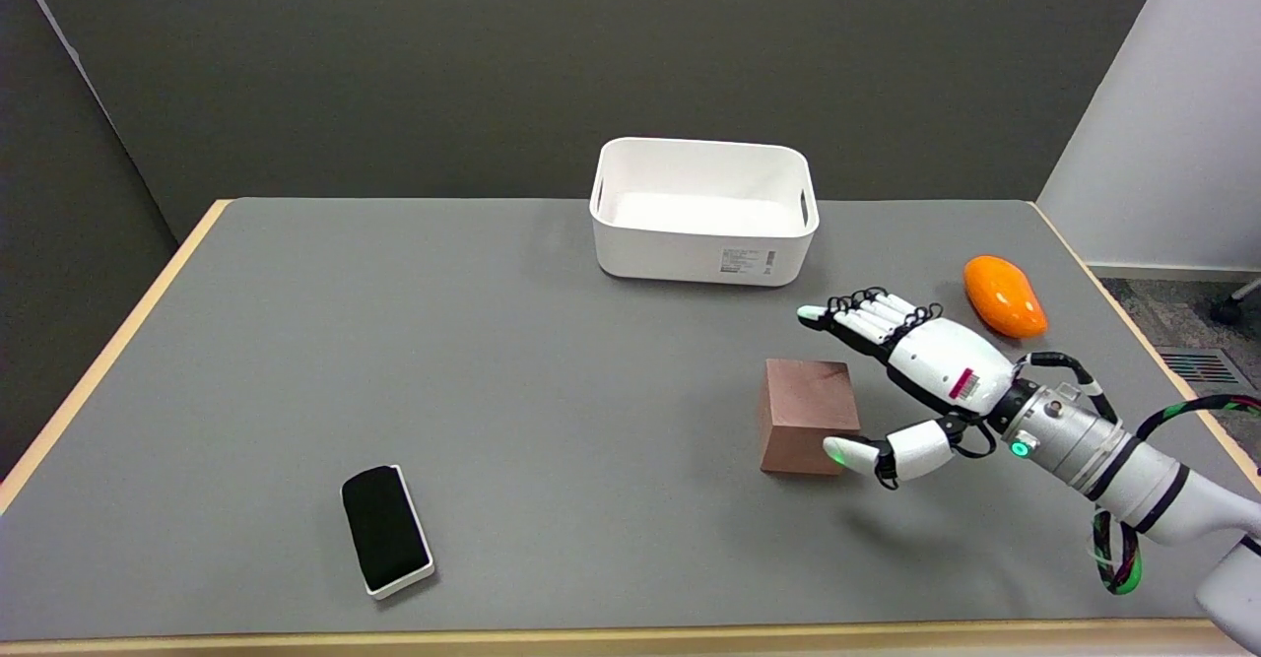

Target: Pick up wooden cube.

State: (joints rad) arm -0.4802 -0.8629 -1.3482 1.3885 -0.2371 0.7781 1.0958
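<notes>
- Your right hand (911, 366) sits just right of the wooden cube (806, 415), spread wide and holding nothing; long fingers (867, 317) reach out past the cube's far right corner, and the thumb tip, lit green, is at its near right edge — whether it touches, you can't tell from here.
- The cube stands flat on the grey worktop (493, 391), right of centre, with bare surface on its left and near sides.
- It's a solid reddish-brown block, matte, with crisp square edges.
- Behind it, near the far edge, sits a white bin (703, 243): smooth plastic, rounded corners, handle slots, a label on its front wall.
- Off to your right, beside the worktop's right edge, lies a glossy orange rounded object (1004, 296), just beyond the hand.
- Well apart on the near left lies a black pad on a white base (386, 531), soft-looking on top, angled slightly.
- A pale wood-coloured trim rims the worktop.
</notes>
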